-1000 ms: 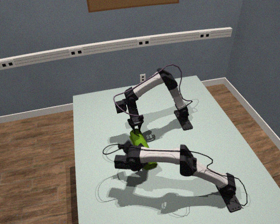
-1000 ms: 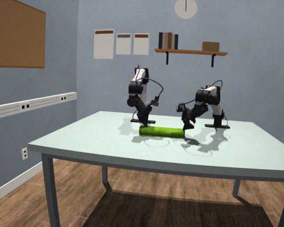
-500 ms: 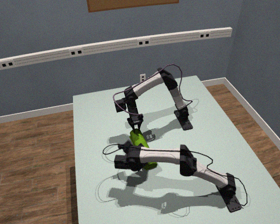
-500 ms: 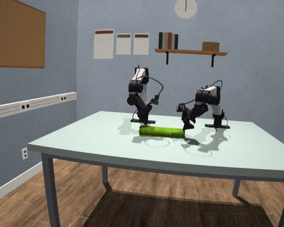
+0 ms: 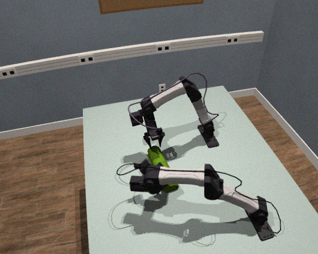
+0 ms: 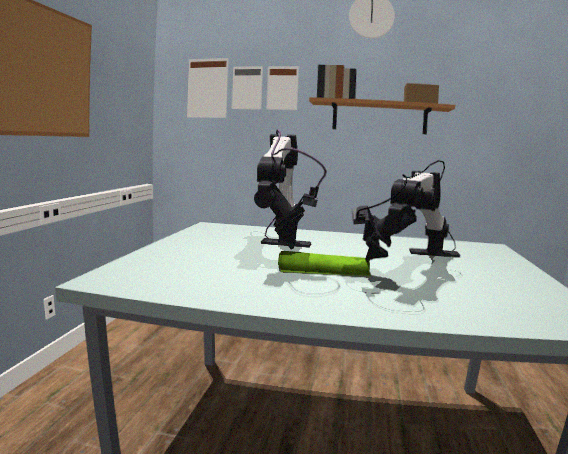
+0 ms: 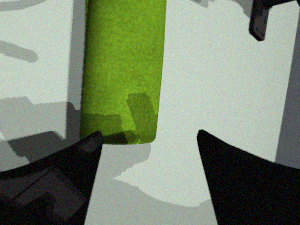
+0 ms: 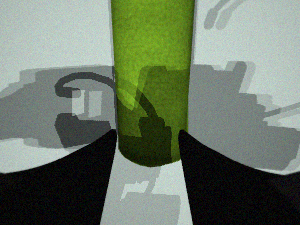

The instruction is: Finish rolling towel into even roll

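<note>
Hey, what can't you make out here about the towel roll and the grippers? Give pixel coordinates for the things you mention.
- Top: the roll's (image 5: pixel 158 159) (image 6: pixel 324 264) (image 7: pixel 122 59) (image 8: pixel 152 39) middle and the left gripper's (image 6: pixel 377 256) (image 7: pixel 150 136) fingertips, behind the left arm (image 5: pixel 183 177).
- Exterior: the roll's far side, hidden by the roll itself.
- Both wrist views: the roll's other end, cut off by the top edge.
- Exterior: whether the right gripper (image 5: pixel 155 147) (image 6: pixel 292 245) (image 8: pixel 147 132) touches the roll, too small.
</note>
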Available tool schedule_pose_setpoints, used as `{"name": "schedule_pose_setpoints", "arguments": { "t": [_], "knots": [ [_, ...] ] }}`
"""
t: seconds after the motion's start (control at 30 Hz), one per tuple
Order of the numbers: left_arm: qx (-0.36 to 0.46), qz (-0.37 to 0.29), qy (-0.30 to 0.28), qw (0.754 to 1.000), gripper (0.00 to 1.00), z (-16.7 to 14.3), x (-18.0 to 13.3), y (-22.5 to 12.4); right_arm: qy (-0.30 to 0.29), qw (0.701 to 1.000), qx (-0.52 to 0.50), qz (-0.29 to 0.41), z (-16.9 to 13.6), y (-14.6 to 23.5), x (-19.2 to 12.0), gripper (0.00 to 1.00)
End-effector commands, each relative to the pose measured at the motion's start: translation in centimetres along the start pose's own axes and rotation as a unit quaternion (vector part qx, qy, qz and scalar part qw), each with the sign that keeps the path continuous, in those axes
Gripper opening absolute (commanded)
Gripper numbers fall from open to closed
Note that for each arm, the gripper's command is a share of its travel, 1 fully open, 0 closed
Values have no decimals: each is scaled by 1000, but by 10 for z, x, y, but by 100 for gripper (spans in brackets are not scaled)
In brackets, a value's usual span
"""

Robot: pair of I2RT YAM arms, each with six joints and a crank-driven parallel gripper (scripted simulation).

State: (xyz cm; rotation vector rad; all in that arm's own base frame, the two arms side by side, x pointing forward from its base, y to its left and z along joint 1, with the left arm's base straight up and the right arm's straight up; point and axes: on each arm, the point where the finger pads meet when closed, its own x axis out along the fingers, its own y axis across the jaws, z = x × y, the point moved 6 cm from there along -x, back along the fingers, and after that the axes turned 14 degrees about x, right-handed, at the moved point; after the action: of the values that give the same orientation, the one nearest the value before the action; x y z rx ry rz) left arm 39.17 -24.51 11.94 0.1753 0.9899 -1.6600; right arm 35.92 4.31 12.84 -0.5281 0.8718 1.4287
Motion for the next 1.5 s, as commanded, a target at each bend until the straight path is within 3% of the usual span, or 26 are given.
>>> {"name": "schedule_pose_setpoints", "arguments": {
  "t": [0.0,0.17,0.27,0.73,1.07,1.47],
  "knots": [
    [1,-64,45,997,85,8,-5,-1,-13,1000,-9,-10,17,4,-14,64],
    [1,-64,45,997,85,8,-5,-1,-13,1000,-9,-10,19,5,-18,82],
    [1,-64,45,997,85,8,-5,-1,-13,1000,-9,-10,19,5,-18,85],
    [1,-64,45,997,85,8,-5,-1,-13,1000,-9,-10,18,6,-79,85],
    [7,-56,49,997,85,7,-7,-6,-11,1000,-11,-15,17,9,-89,85],
    [65,18,85,994,85,-2,-24,-49,6,998,-28,-56,7,40,-103,85]
  ]
}}
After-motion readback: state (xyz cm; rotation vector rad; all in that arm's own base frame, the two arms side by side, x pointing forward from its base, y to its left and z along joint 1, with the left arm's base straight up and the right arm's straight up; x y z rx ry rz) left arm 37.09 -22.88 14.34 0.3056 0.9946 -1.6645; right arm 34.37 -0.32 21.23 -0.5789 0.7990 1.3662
